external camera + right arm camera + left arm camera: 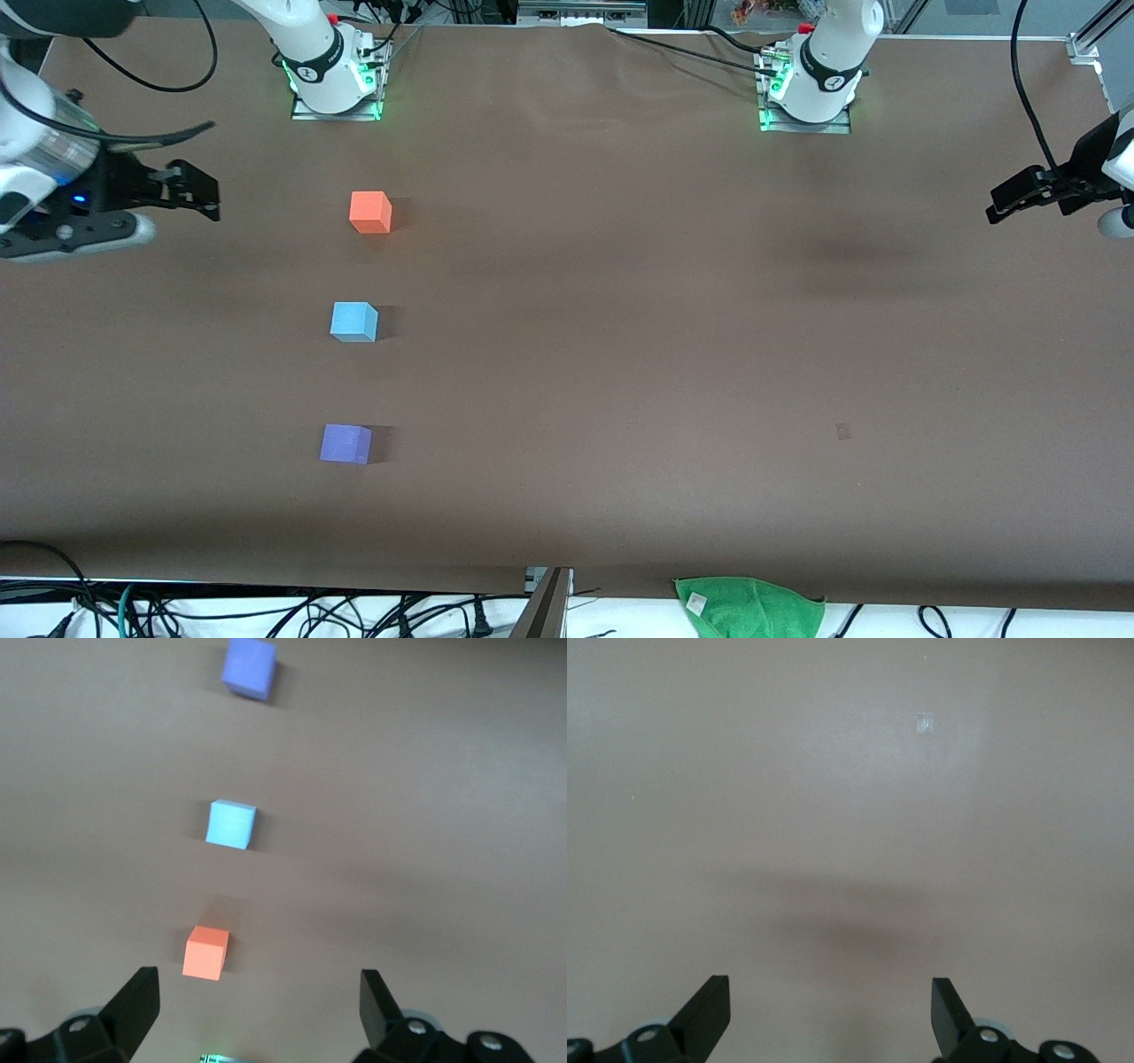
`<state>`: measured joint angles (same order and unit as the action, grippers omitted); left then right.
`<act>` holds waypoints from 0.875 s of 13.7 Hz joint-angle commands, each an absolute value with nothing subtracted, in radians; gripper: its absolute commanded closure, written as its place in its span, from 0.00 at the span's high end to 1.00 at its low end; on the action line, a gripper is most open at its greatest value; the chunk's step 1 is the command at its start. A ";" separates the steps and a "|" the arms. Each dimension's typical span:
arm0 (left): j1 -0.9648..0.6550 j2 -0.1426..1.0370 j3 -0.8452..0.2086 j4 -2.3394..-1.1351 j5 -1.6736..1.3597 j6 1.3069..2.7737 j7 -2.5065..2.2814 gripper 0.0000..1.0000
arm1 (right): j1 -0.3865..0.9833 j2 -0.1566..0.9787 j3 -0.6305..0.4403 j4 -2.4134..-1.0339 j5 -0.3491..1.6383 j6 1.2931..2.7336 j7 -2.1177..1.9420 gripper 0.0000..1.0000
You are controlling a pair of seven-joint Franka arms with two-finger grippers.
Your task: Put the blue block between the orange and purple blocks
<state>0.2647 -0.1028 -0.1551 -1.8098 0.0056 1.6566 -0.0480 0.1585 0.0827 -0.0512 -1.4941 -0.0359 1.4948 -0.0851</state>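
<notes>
Three cubes stand in a line on the brown table toward the right arm's end. The orange block [370, 213] [205, 952] is farthest from the front camera. The blue block [354, 322] [231, 824] sits between it and the purple block [345, 443] [249, 666], which is nearest the camera. All three stand apart, with similar gaps. My right gripper [202, 191] [260, 992] hangs open and empty above the right arm's end of the table, off to the side of the orange block. My left gripper [1005, 203] [831, 1001] hangs open and empty over bare table at the left arm's end.
A green cloth [749, 607] lies over the table's edge nearest the front camera. A small pale mark [842, 431] [925, 723] is on the mat toward the left arm's end. Cables hang below the near edge.
</notes>
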 commanded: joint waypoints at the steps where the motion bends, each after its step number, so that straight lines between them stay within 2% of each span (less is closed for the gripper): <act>1: 0.279 -0.109 -0.161 -1.816 -0.017 1.657 -0.020 1.00 | 0.095 0.028 -0.034 -1.543 -0.048 1.508 -0.104 1.00; 12: 0.279 -0.109 -0.163 -1.816 -0.018 1.660 -0.018 1.00 | 0.097 0.038 -0.029 -1.534 -0.044 1.494 -0.040 1.00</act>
